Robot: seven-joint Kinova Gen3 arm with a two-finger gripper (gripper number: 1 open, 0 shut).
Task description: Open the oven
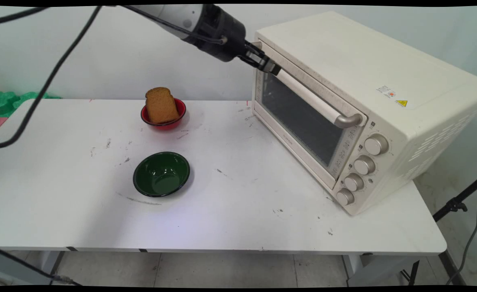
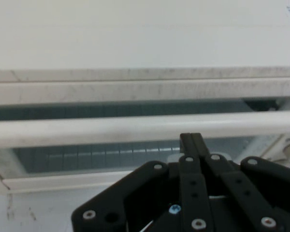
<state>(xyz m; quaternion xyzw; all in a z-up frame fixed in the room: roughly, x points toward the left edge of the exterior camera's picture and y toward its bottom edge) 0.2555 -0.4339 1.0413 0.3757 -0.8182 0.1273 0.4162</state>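
Note:
A cream toaster oven (image 1: 344, 81) stands on the right of the white table (image 1: 242, 211), its glass door closed. My gripper (image 1: 271, 67) is shut with nothing between its fingers, tips against the far end of the door's handle bar (image 1: 315, 101). In the hand view the joined fingertips (image 2: 191, 140) sit just under the handle bar (image 2: 111, 129), with the door glass (image 2: 87, 157) behind. A slice of brown bread (image 1: 161, 105) stands upright in a red bowl (image 1: 169, 121) left of the oven.
An empty dark green bowl (image 1: 161, 174) sits mid-table in front of the red bowl. Several knobs (image 1: 364, 164) line the oven's right front. Black cables (image 1: 52, 77) hang over the table's left side. A tripod leg (image 1: 457, 202) stands beyond the table's right edge.

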